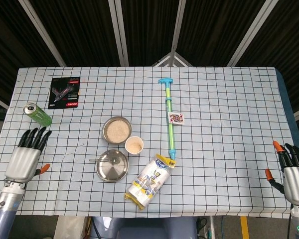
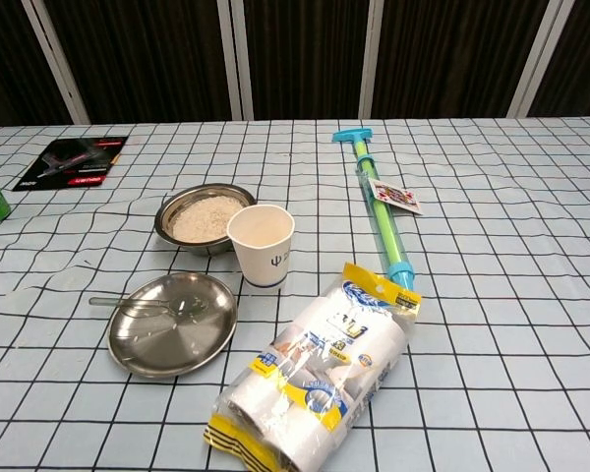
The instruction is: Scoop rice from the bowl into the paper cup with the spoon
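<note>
A steel bowl of rice [image 1: 116, 130] [image 2: 206, 217] stands mid-table, with a white paper cup [image 1: 134, 145] [image 2: 261, 245] holding some rice just to its right. In front of them a metal spoon [image 1: 102, 160] [image 2: 141, 306] lies across an empty steel plate [image 1: 112, 166] [image 2: 173, 337], handle pointing left. My left hand [image 1: 27, 155] hovers at the table's left edge, fingers spread and empty, well away from the spoon. My right hand [image 1: 292, 168] sits at the far right edge, open and empty. Neither hand shows in the chest view.
A bagged pack of white rolls [image 1: 149, 180] [image 2: 318, 363] lies in front of the cup. A blue-green water pump [image 1: 170, 118] [image 2: 380, 207] with a playing card [image 1: 176, 118] on it lies to the right. A green can [image 1: 37, 114] and a black packet [image 1: 66, 92] sit at the left.
</note>
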Tool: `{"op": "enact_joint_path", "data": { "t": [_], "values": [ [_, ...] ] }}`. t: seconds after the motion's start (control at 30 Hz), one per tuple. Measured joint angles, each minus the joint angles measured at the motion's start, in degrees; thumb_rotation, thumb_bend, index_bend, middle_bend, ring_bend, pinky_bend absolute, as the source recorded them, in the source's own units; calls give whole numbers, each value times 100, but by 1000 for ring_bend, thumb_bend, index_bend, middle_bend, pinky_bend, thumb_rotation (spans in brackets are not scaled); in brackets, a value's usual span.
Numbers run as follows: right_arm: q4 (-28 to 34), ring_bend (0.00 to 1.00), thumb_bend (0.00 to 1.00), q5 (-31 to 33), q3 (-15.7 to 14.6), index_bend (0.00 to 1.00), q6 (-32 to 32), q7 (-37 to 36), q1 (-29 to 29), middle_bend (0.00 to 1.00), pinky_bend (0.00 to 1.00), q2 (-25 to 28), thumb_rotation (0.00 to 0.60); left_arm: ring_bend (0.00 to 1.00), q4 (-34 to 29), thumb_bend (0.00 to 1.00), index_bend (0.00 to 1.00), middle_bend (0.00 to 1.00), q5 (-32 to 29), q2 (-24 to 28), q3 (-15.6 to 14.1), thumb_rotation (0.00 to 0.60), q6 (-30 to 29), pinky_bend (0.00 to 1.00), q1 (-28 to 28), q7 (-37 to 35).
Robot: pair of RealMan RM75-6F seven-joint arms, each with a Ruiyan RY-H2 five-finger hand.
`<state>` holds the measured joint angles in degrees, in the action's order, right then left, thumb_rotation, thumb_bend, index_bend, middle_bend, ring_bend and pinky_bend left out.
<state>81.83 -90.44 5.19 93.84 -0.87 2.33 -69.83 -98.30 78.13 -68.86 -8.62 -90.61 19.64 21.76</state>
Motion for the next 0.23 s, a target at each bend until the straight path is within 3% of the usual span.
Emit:
{"op": "enact_joint_path", "data": {
  "t": [0.13, 0.23],
  "values": [
    [-6, 133, 383, 7, -9, 68, -59, 14, 18, 219, 137, 21, 600, 0, 234, 164, 0, 0, 197, 164, -279, 600, -244, 1, -426, -450],
    [10, 133, 383, 35, -14, 68, -138, 6, 40, 219, 137, 62, 600, 0, 323, 137, 0, 0, 286, 262, -324, 600, -325, 0, -566, -667]
  ]
}}
